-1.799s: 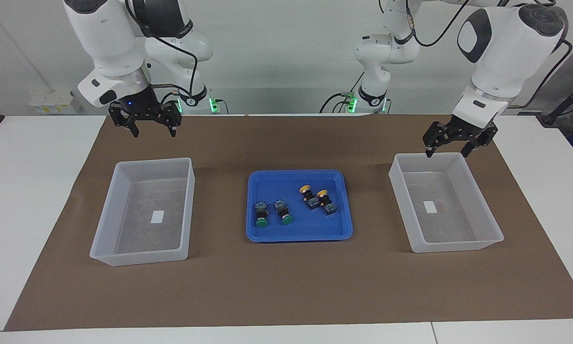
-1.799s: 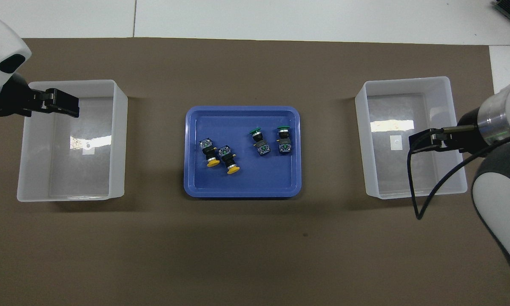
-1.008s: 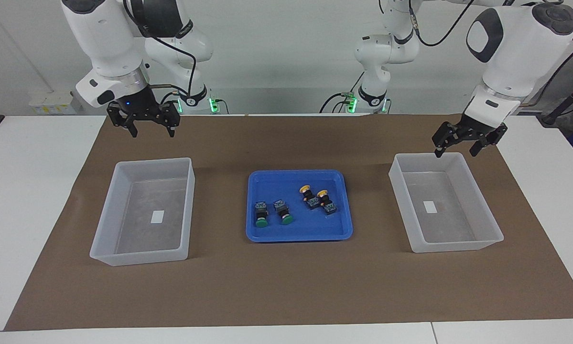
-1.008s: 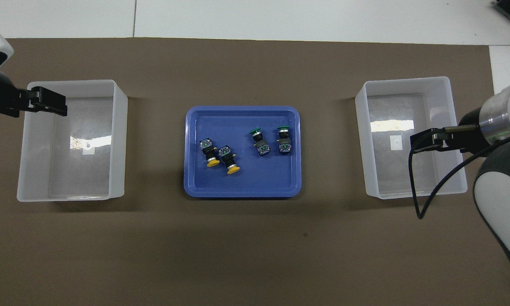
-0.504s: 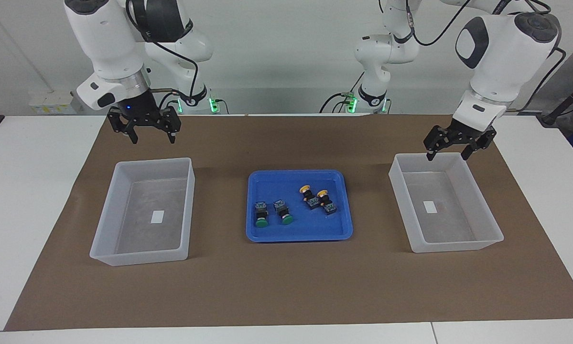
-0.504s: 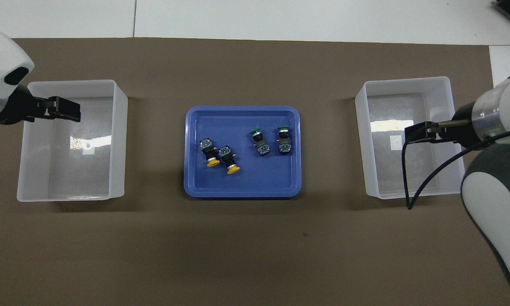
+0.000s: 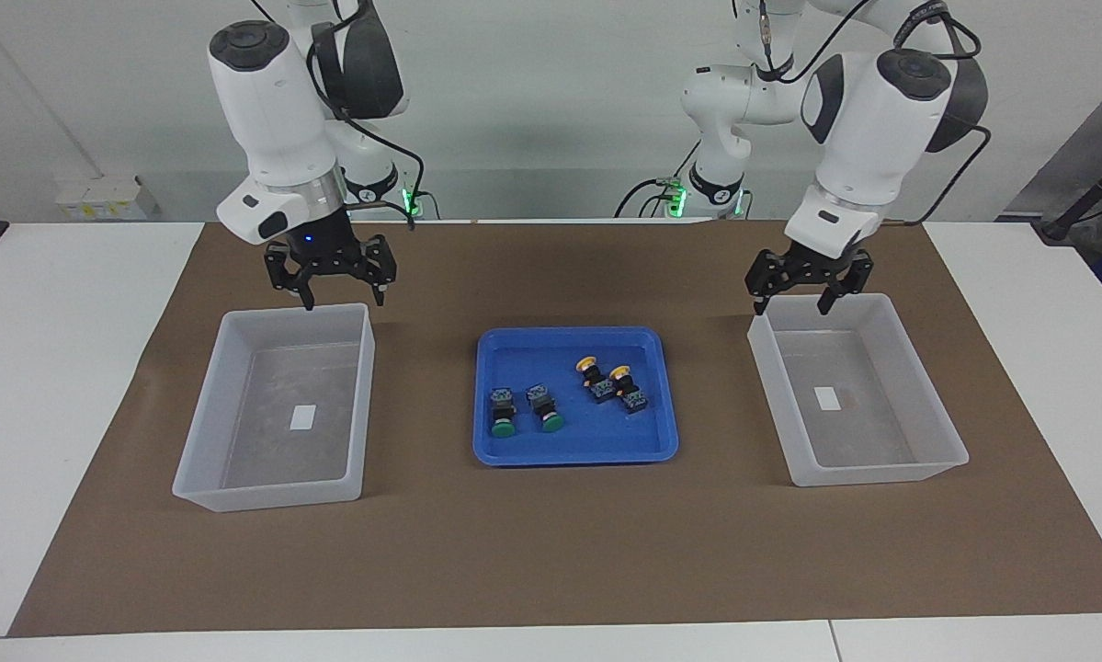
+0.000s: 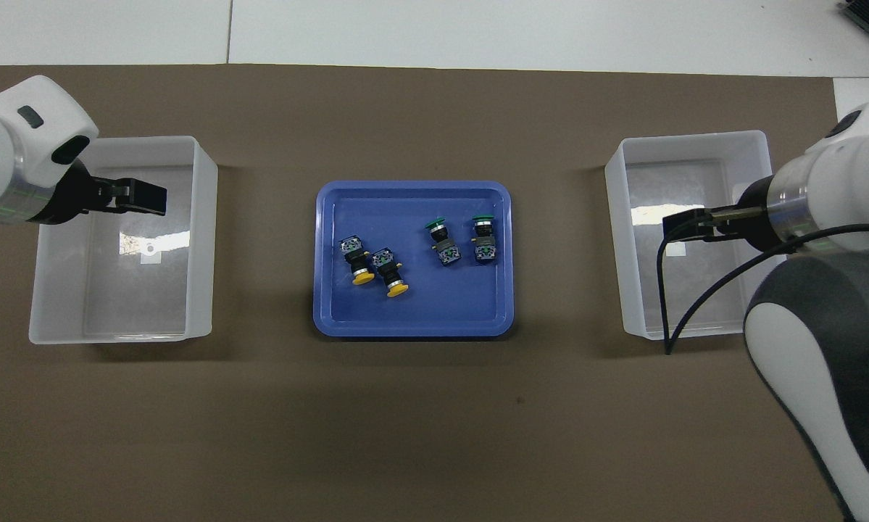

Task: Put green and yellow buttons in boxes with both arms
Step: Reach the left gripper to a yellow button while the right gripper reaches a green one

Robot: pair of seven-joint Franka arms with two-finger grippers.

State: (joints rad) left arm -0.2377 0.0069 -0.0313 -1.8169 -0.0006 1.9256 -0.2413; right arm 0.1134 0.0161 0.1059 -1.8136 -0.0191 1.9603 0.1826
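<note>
Two green buttons (image 7: 502, 428) (image 7: 551, 422) and two yellow buttons (image 7: 588, 363) (image 7: 619, 372) lie on their sides in the shallow blue tray (image 7: 573, 450). In the overhead view the green ones (image 8: 435, 223) (image 8: 483, 217) lie toward the right arm's end and the yellow ones (image 8: 362, 278) (image 8: 397, 291) toward the left arm's end. My left gripper (image 7: 792, 304) (image 8: 148, 197) is open and empty over the inside of one box (image 7: 868, 473). My right gripper (image 7: 345, 297) (image 8: 677, 226) is open and empty over the inside of the other box (image 7: 266, 496). Both boxes hold only a white label.
The tray (image 8: 412, 312) sits mid-table between the boxes (image 8: 204, 239) (image 8: 617, 239), all on a brown mat (image 7: 551, 552) over a white table. A black cable (image 8: 662, 304) hangs from the right arm over its box.
Both grippers have moved inward toward the tray and a little lower, staying over their boxes. Both stay open. The buttons have not moved.
</note>
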